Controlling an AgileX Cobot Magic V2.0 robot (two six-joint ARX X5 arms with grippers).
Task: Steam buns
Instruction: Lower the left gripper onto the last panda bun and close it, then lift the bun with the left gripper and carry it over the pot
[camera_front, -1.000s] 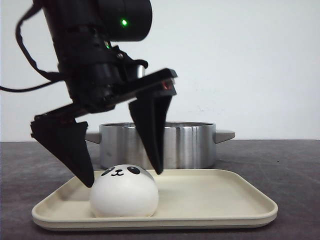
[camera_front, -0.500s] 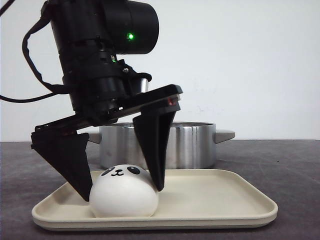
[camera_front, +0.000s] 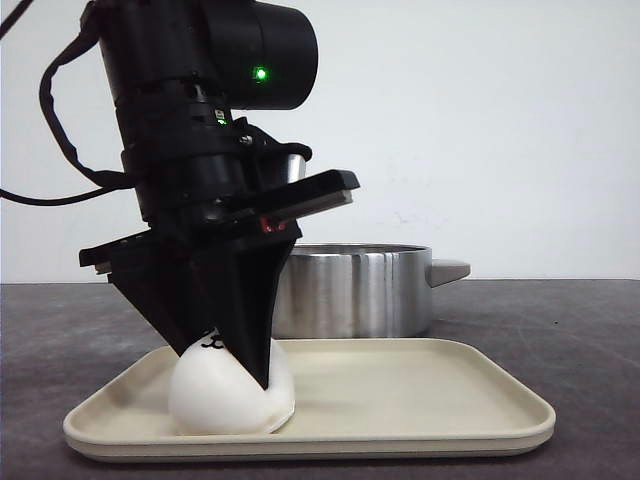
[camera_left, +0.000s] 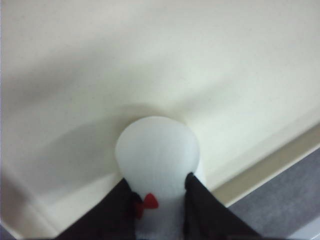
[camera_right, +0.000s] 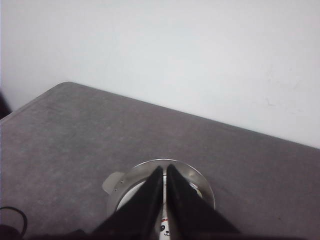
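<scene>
cream tray (camera_front: 420, 405), steel pot (camera_front: 360, 290) behind, grey table (camera_front: 560, 330)

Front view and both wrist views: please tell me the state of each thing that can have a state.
Left gripper: shut on the bun, fingers pressing both its sides.
Bun: resting on the tray, squeezed narrower, face mostly hidden.
Tray: flat on the table, holding only this bun.
Pot: upright behind the tray, no lid on it.
Right gripper: shut, holding nothing, above the pot.

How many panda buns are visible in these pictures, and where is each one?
2. One bun sits on the cream tray, gripped by the left hand. A second bun shows its face in the steel pot. More may be hidden inside the pot.
</scene>
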